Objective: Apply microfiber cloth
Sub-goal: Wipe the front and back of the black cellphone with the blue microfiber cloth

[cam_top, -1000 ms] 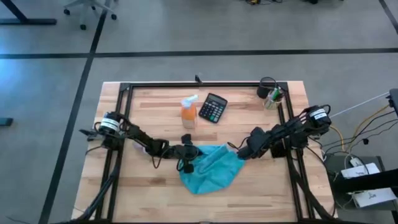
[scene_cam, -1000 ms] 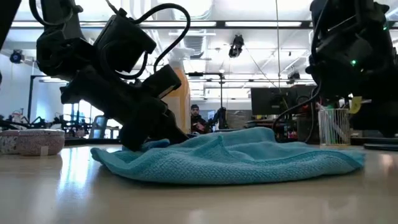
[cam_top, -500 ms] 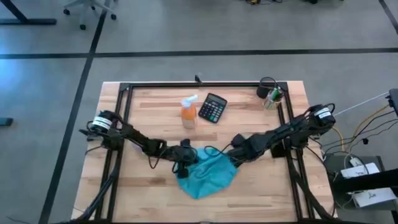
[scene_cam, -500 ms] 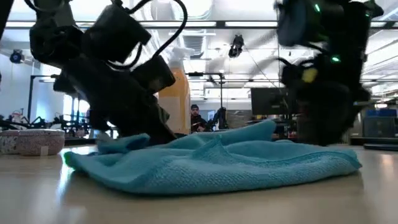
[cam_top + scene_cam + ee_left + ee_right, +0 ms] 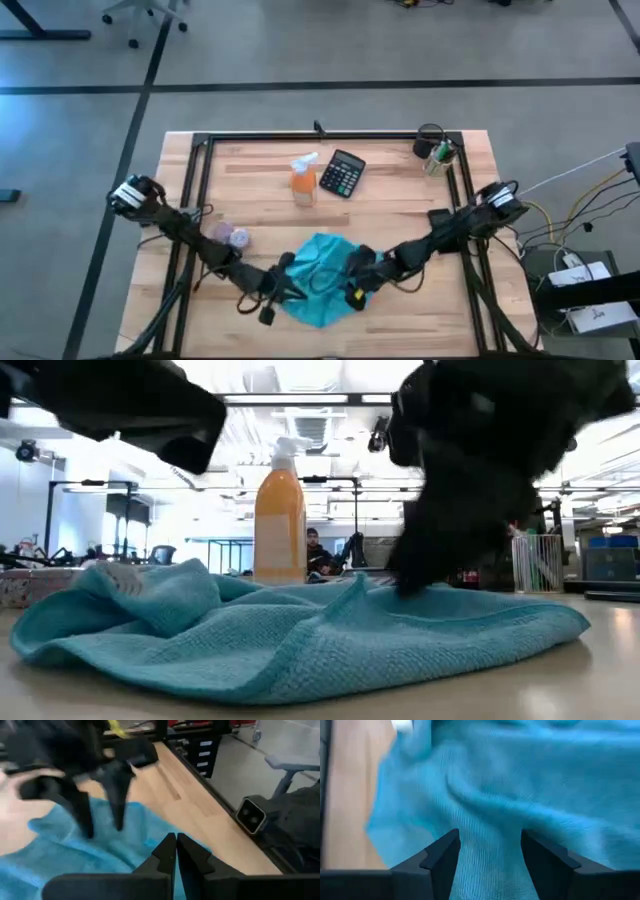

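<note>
The turquoise microfiber cloth (image 5: 320, 272) lies rumpled on the wooden table near its front edge, with folds standing up (image 5: 300, 635). My right gripper (image 5: 348, 282) is open over the cloth's right part, fingers pointing down (image 5: 102, 827). The cloth fills the right wrist view (image 5: 520, 780), with a white tag (image 5: 402, 725) at its far side. My left gripper (image 5: 175, 842) is shut with nothing between its fingers, at the cloth's left near side (image 5: 283, 293). In the low view it is raised above the cloth. My right gripper comes at the cloth from above with its fingers spread. Both fingertips (image 5: 89, 831) stand on the cloth's upper surface (image 5: 102, 840), right of its middle. Nothing is pinched between them. The cloth lies on the table, slack and folded.
An orange spray bottle (image 5: 303, 180) and a black calculator (image 5: 343, 172) stand at the far middle. A mesh pen cup (image 5: 435, 152) is in the far right corner. A small pale object (image 5: 233, 236) lies at the left. Black frame rails (image 5: 195, 200) run along the table's sides.
Both grippers have gone toward the table's near edge, the left also toward the left. The cloth has slid only a little toward the near edge and still lies loosely spread. My left gripper, low at the cloth's left edge before, now stands raised above it.
</note>
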Tool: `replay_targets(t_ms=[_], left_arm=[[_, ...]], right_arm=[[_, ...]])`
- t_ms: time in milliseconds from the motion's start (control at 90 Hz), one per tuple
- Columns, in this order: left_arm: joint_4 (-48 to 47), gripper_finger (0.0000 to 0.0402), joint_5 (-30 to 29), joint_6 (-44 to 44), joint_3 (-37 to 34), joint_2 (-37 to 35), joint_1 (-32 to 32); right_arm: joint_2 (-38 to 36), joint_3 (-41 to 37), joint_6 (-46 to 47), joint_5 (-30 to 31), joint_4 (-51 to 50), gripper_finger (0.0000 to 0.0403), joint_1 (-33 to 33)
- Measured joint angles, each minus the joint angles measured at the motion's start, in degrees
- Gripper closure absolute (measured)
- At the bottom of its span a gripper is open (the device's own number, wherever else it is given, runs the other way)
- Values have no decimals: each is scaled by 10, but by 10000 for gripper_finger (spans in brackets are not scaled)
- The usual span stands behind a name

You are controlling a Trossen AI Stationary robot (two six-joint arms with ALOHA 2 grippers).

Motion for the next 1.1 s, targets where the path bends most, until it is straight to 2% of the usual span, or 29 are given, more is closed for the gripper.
replay_targets(t_ms=[100,267,333,411,489,544,622,767,978,1100], left_arm=[[1,401,-45,-33,0,3,-18],[1,401,-63,-102,0,14,-34],[1,401,-64,-128,0,21,-40],[1,401,-75,-149,0,32,-46],[2,401,-93,-162,1,44,-50],[1,401,-101,-170,1,52,-51],[2,401,-107,-176,1,61,-52],[1,401,-119,-179,0,65,-52],[1,401,-121,-135,-1,60,-52],[1,401,-122,-97,-2,59,-49]], right_arm=[[48,35,-44,7,7,232,6],[100,109,-152,21,-30,258,-6],[106,141,-198,55,-77,270,-16],[105,166,-248,121,-135,285,-33],[100,184,-295,176,-159,300,-50],[93,190,-342,194,-163,311,-64],[90,196,-398,196,-158,328,-86],[86,196,-445,189,-163,363,-124],[47,195,-504,153,-187,400,-128],[15,184,-537,79,-211,395,-126]])
